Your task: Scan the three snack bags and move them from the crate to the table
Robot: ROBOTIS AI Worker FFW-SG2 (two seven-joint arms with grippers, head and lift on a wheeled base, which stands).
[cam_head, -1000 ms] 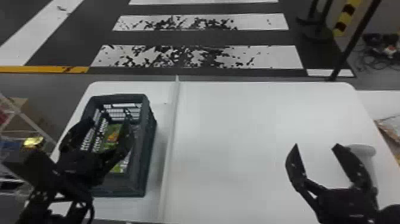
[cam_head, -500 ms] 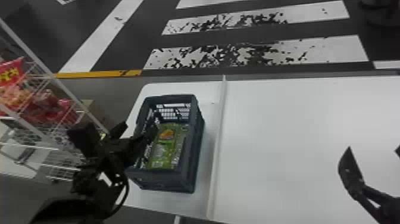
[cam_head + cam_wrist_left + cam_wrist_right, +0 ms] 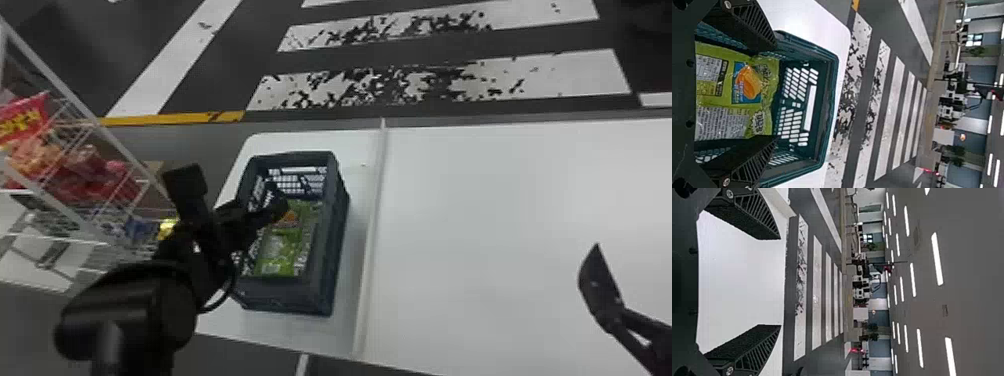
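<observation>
In the head view, my left gripper (image 3: 256, 204) is over the left side of the dark crate (image 3: 340, 215), its fingers apart. A green snack bag (image 3: 282, 245) lies inside the crate. From the left wrist view, my open left gripper (image 3: 776, 88) has nothing between its fingertips, with the green bag (image 3: 748, 84) lying below in the crate (image 3: 830, 105). At the right edge of the head view is a finger of my right gripper (image 3: 600, 285), over the white table (image 3: 475, 225). My right gripper (image 3: 781, 282) stands open and holds nothing in the right wrist view.
A wire rack (image 3: 95, 135) with red snack bags (image 3: 82, 172) stands left of the table. A raised pale strip (image 3: 372, 240) runs from front to back on the tabletop, right of the crate.
The head view has swung left, so the crate sits farther right in it and the rack shows more. My left gripper has shifted slightly left relative to the crate.
</observation>
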